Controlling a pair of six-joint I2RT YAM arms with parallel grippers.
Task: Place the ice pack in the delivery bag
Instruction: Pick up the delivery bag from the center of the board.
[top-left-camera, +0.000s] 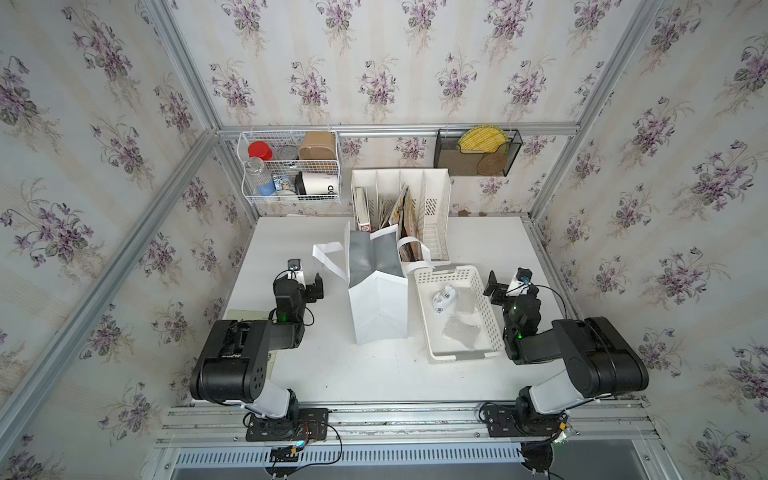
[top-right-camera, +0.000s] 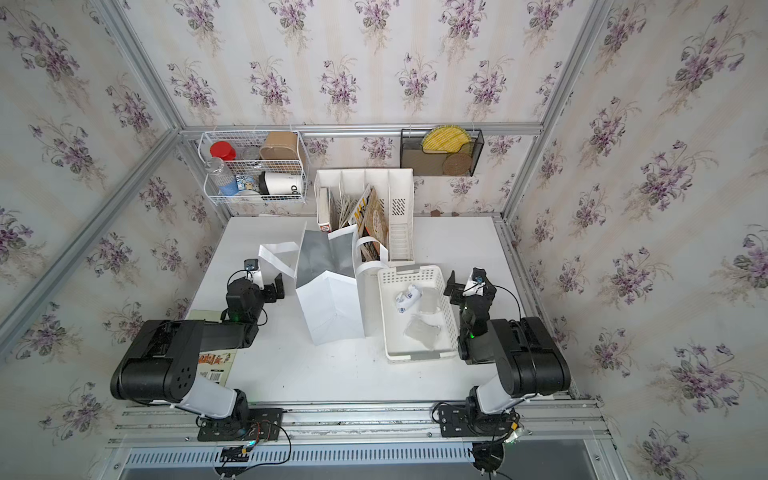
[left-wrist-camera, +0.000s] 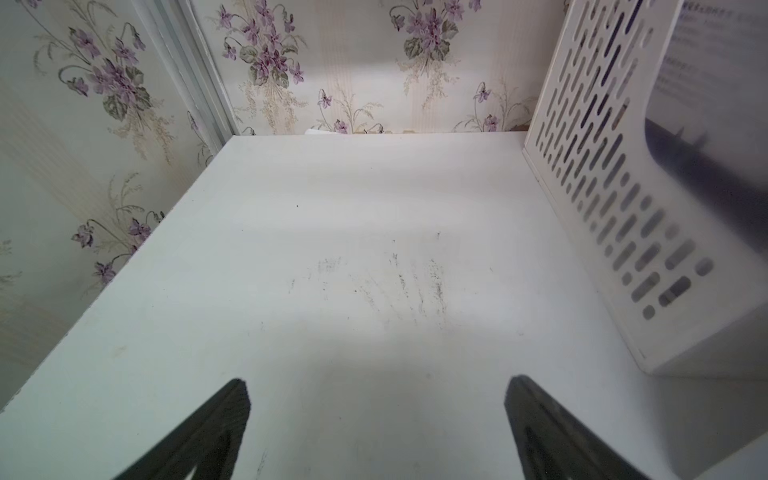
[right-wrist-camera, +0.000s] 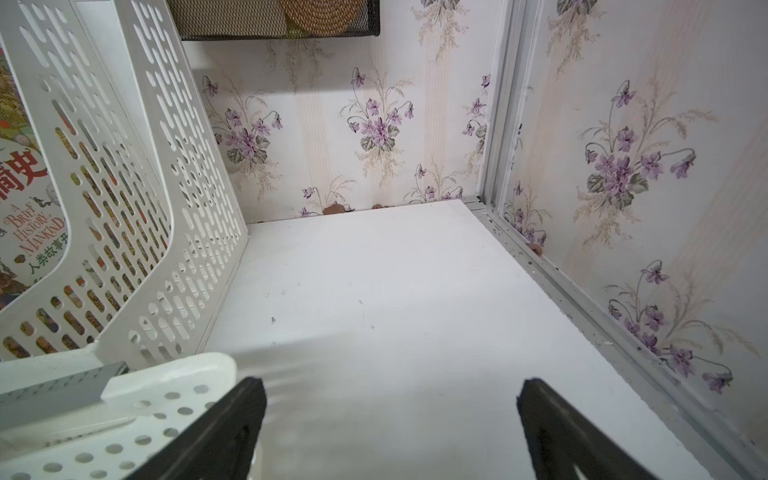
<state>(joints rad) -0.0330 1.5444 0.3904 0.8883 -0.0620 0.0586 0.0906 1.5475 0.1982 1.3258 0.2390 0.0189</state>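
Observation:
The delivery bag (top-left-camera: 380, 303) (top-right-camera: 332, 309) stands upright mid-table, white outside, its silver-lined mouth open and its strap handles hanging to either side. Beside it on the right, a white perforated basket (top-left-camera: 421, 309) (top-right-camera: 383, 316) holds three ice packs: a white one with blue print (top-left-camera: 444, 298) (top-right-camera: 407, 298) and two clear ones (top-left-camera: 461, 331) (top-right-camera: 422, 331). My left gripper (top-left-camera: 308, 283) (top-right-camera: 267, 283) (left-wrist-camera: 377, 382) hovers open left of the bag, nothing in it. At the basket's far right corner my right gripper (top-left-camera: 509, 284) (top-right-camera: 465, 284) (right-wrist-camera: 391, 382) is open and empty too.
A white file organizer (top-left-camera: 434, 208) (top-right-camera: 400, 199) (left-wrist-camera: 602, 166) (right-wrist-camera: 124, 174) with books stands behind the bag. Mounted on the back wall are a wire basket (top-left-camera: 291, 166) of bottles and cups and a black mesh holder (top-left-camera: 478, 153). A booklet (top-right-camera: 216, 361) lies under the left arm.

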